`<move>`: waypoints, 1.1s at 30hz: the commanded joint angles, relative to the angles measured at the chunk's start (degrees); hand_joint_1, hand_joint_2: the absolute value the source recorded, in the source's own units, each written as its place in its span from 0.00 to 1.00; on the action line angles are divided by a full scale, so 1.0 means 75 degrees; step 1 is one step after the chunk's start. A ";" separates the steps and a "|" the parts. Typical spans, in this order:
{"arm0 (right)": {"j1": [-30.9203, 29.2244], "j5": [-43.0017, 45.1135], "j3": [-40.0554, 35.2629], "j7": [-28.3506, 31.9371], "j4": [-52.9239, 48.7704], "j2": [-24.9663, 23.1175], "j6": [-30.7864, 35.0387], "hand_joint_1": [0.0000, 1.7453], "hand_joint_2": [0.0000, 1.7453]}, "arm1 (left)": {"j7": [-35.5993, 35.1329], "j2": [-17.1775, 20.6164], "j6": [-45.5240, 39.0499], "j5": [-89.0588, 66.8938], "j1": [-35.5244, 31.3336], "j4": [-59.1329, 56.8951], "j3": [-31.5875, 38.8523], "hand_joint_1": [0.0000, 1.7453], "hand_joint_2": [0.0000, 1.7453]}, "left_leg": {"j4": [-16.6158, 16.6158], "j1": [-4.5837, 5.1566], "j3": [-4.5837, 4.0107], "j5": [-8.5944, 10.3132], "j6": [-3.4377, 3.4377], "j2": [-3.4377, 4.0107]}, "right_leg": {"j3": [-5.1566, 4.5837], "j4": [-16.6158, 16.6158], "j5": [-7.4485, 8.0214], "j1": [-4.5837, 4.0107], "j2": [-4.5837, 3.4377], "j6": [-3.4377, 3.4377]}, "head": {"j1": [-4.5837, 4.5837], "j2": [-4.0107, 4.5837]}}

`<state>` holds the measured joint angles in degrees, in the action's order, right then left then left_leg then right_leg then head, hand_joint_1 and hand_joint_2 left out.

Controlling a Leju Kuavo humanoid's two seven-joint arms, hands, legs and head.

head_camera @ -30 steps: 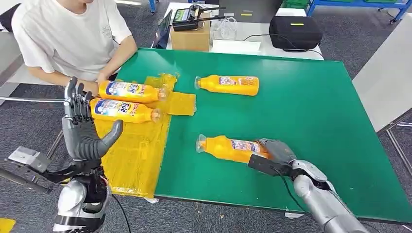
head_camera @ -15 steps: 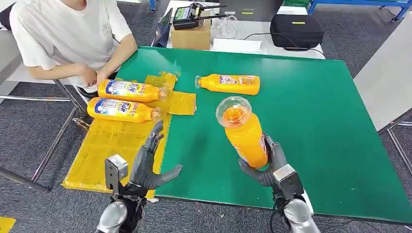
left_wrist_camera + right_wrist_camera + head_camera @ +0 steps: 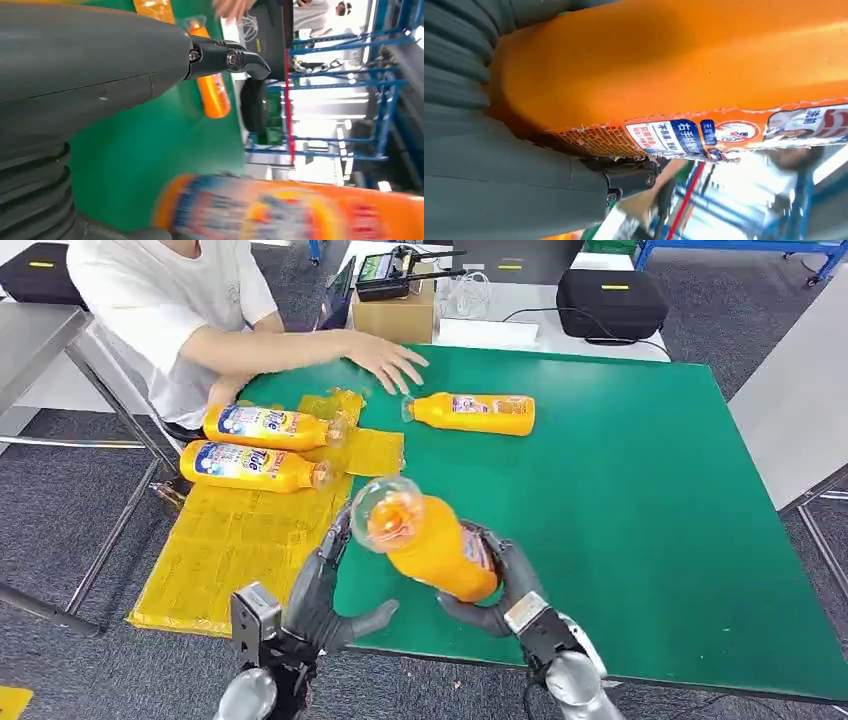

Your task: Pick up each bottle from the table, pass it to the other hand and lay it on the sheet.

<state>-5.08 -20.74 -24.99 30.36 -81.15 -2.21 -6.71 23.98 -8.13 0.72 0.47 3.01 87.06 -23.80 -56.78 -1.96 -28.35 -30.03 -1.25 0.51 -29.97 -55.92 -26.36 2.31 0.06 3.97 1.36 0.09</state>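
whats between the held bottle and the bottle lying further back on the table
In the head view, only bare green table lies between the held bottle and the far bottle. A person's hand hovers beyond, near its cap.

Orange bottle [image 3: 430, 545] raised off green table, tilted, clear cap toward camera. Another [image 3: 470, 413] lying on the table; two labelled ones [image 3: 265, 427] [image 3: 250, 466] side by side on yellow sheet [image 3: 240, 550].

The held bottle [image 3: 300, 212] is a blur in the left wrist view, its label unreadable. In the right wrist view the bottle runs off the top and right of the frame. The person's [image 3: 180, 310] head is cut off by the head view's edge.
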 commanded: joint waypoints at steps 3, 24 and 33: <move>-0.0707 -0.0210 -0.1655 0.0143 0.1463 -0.0128 0.0310 1.00 1.00 | -0.0289 0.0010 0.0330 0.2011 -0.0378 0.0035 -0.0296 0.00 1.00 | 0.0009 -0.0003 0.0013 0.0000 0.0011 0.0006 | 0.0008 0.0010 0.0004 -0.0007 -0.0008 -0.0019 | 0.0000 0.0000; -0.0561 0.0887 -0.1042 0.0011 0.1579 -0.0376 0.0285 1.00 1.00 | -0.0088 0.0498 0.0558 0.1388 -0.0187 0.0115 -0.1119 0.00 1.00 | 0.0018 0.0001 0.0022 0.0002 0.0017 -0.0001 | 0.0017 0.0017 0.0002 -0.0005 -0.0001 -0.0025 | 0.0003 0.0000; -0.0686 0.0312 -0.1357 -0.0413 0.1917 -0.0322 0.0457 1.00 1.00 | -0.0367 0.0334 0.0395 0.1162 -0.0235 -0.0219 -0.1046 0.00 1.00 | 0.0018 0.0001 0.0023 0.0001 0.0015 -0.0002 | 0.0018 0.0018 0.0001 -0.0005 -0.0001 -0.0023 | 0.0000 0.0000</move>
<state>-7.75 -15.48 -33.68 29.33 -72.48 -4.79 -3.87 23.06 -6.73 4.41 9.31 2.84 89.20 -30.88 -56.78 -1.96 -28.34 -30.03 -1.25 0.52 -29.99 -55.91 -26.36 2.31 0.05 3.97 1.36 0.09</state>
